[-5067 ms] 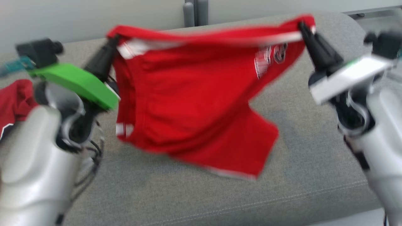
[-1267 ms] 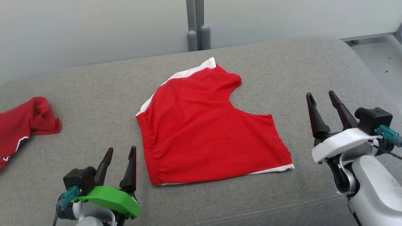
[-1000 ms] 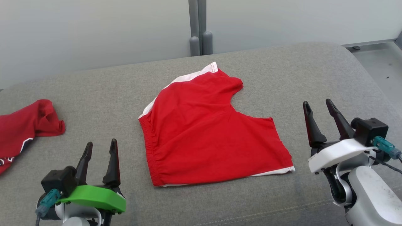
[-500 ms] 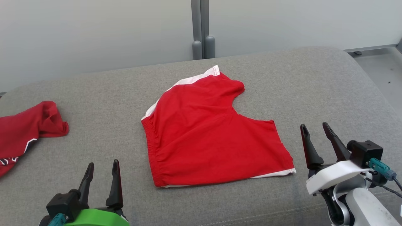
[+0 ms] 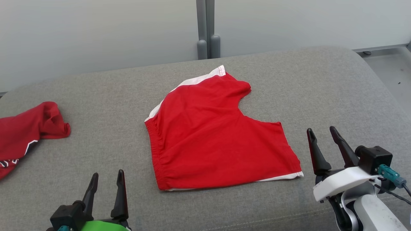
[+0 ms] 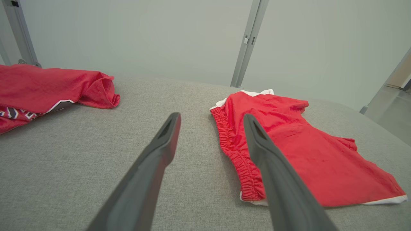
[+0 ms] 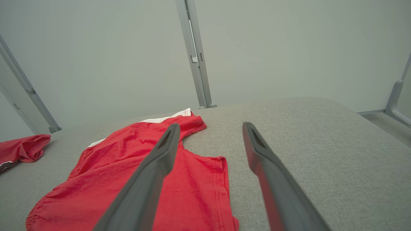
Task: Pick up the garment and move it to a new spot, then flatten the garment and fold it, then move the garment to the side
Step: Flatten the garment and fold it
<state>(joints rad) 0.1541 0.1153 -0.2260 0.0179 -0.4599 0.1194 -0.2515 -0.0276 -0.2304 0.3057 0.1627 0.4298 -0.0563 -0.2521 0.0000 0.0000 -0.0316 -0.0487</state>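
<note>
The garment [image 5: 212,138], red shorts with white trim, lies unfolded and roughly flat in the middle of the grey cushion [image 5: 96,96]; its elastic waistband faces left. It also appears in the left wrist view as the garment [image 6: 305,150] and in the right wrist view as the garment [image 7: 128,173]. My left gripper [image 5: 107,175] stands open at the lower left, clear of the cloth, with nothing between its fingers. My right gripper [image 5: 321,130] stands open just right of the garment's lower right corner, also holding nothing.
A second red garment [image 5: 25,131] with a printed pattern lies crumpled at the cushion's left edge, also seen as a red heap [image 6: 48,89]. A pale wall with a grey post [image 5: 205,29] runs behind the cushion. Floor [image 5: 391,67] shows beyond the cushion's right end.
Both grippers have let go of the garment, which now lies spread out on the cushion. Over the last second both arms have drawn back toward me, and the camera has shifted slightly.
</note>
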